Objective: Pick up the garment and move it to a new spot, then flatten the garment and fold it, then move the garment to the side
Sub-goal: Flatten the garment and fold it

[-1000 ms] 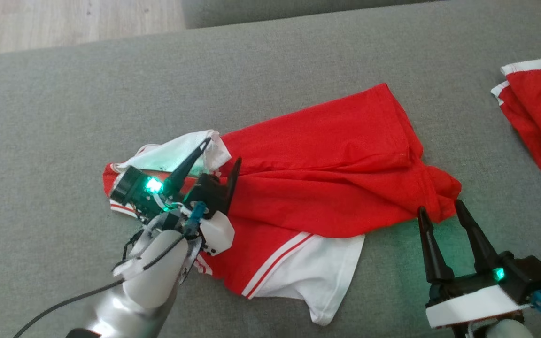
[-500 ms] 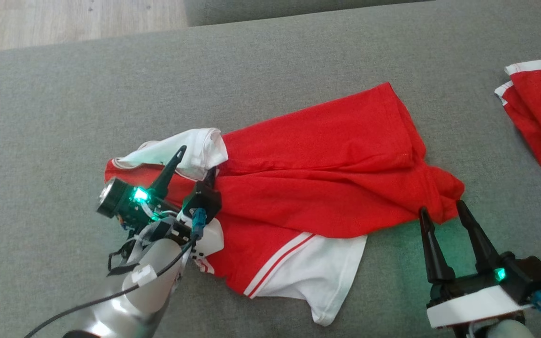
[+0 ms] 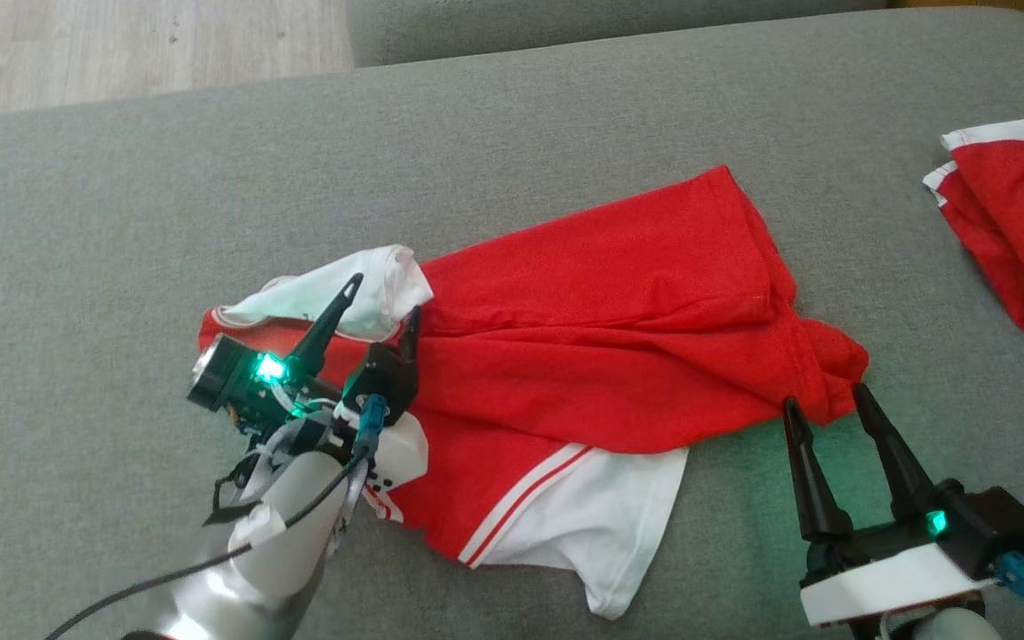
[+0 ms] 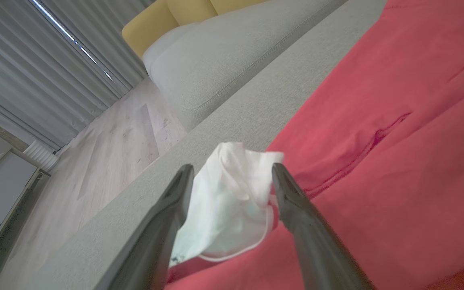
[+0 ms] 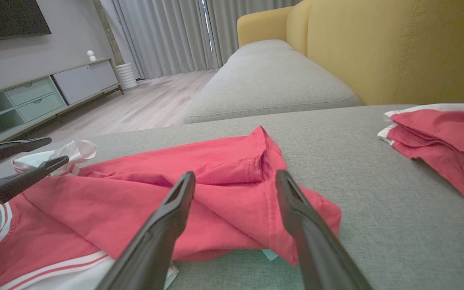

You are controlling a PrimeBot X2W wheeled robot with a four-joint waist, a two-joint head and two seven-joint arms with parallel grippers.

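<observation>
Reaching in low from the lower left with the left gripper [image 3: 385, 295], spreading it wide and gripping nothing, straddling the bunched white sleeve [image 4: 232, 189] at the left end of the red-and-white T-shirt [image 3: 610, 293]. Angling the pale forearm [image 3: 272, 551] up and to the right, tilting the wrist down toward the cloth. Hovering the right gripper [image 3: 825, 396] just as wide and just as empty, pointing its fingers up the head view at the twisted red corner [image 3: 832, 364] of the shirt's right end, tips just beside the fabric, contact being impossible to tell. Working over a grey sofa cushion [image 3: 165, 196], with the T-shirt lying crumpled across its middle and a folded red garment [image 3: 1019, 222] sitting well apart at the far right.
</observation>
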